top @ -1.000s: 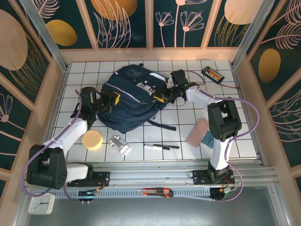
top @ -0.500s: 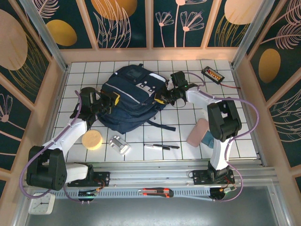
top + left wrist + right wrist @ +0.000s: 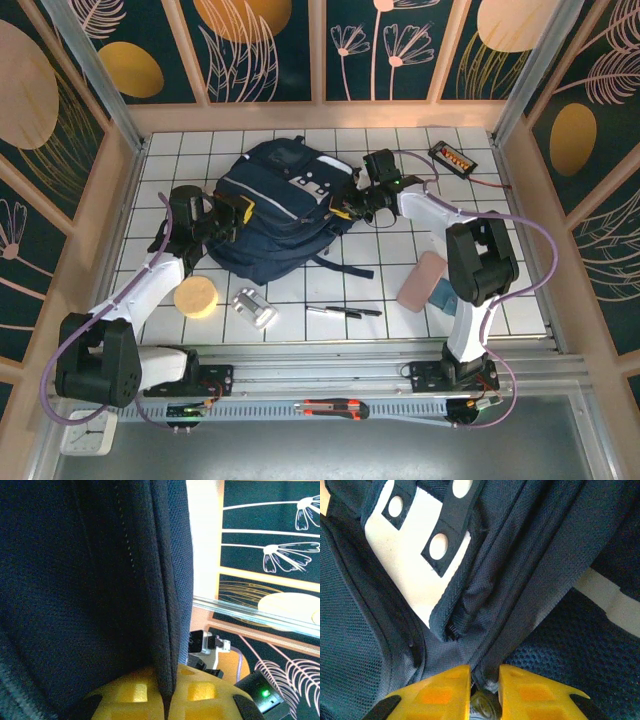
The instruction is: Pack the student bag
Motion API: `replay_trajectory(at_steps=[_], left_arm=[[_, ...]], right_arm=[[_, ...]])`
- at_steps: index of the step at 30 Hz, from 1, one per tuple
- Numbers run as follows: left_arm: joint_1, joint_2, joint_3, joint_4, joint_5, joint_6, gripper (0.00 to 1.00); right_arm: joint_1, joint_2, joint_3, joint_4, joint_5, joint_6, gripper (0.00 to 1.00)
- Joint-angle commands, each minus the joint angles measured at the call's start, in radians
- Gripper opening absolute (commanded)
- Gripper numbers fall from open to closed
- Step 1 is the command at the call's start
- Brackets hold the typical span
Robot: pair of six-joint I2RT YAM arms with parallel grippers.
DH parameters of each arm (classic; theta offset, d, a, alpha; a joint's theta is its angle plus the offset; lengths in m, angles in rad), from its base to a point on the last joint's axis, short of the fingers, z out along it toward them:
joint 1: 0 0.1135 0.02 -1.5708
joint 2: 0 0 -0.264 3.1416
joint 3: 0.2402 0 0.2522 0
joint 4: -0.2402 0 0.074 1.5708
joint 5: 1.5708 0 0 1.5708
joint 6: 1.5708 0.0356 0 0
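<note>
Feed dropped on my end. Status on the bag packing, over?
Left gripper shut on student bag fabric, left side. Right gripper partly open at its seam by the grey-white patch. Yellow sponge, pens loose outside the bag, nothing blocking.

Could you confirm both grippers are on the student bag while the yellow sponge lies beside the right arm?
Not quite: the top external view shows the sponge beside the left arm. Both the left gripper and right gripper are on the student bag.

The student bag [image 3: 275, 215] lies between the left pincer [image 3: 233, 214] and right pincer [image 3: 346, 208].
</note>
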Motion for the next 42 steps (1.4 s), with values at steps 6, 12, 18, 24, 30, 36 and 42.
replay_trajectory(at_steps=[6, 12, 18, 24, 30, 36, 42], left_arm=[[0.005, -0.046, 0.007, 0.073, -0.032, 0.021, 0.0], [0.005, -0.055, 0.002, 0.067, -0.039, 0.02, 0.0], [0.005, -0.065, 0.0, 0.061, -0.053, 0.019, 0.0], [0.005, -0.059, 0.001, 0.066, -0.055, 0.01, 0.0], [0.005, -0.06, -0.051, 0.169, -0.077, -0.103, 0.0], [0.005, -0.082, -0.061, 0.176, -0.131, -0.141, 0.0], [-0.001, -0.088, -0.086, 0.224, -0.167, -0.198, 0.0]], right_arm=[[0.015, -0.049, -0.003, -0.048, -0.003, -0.031, 0.24], [0.014, -0.047, 0.002, -0.06, -0.001, -0.034, 0.17], [0.019, -0.075, 0.007, -0.1, 0.033, -0.052, 0.11], [0.034, -0.097, -0.031, -0.072, 0.034, -0.071, 0.0], [0.145, -0.153, -0.058, -0.002, 0.142, -0.271, 0.0], [0.246, -0.254, -0.132, 0.237, 0.138, -0.296, 0.0], [0.319, -0.243, -0.108, 0.343, 0.12, -0.257, 0.0]])
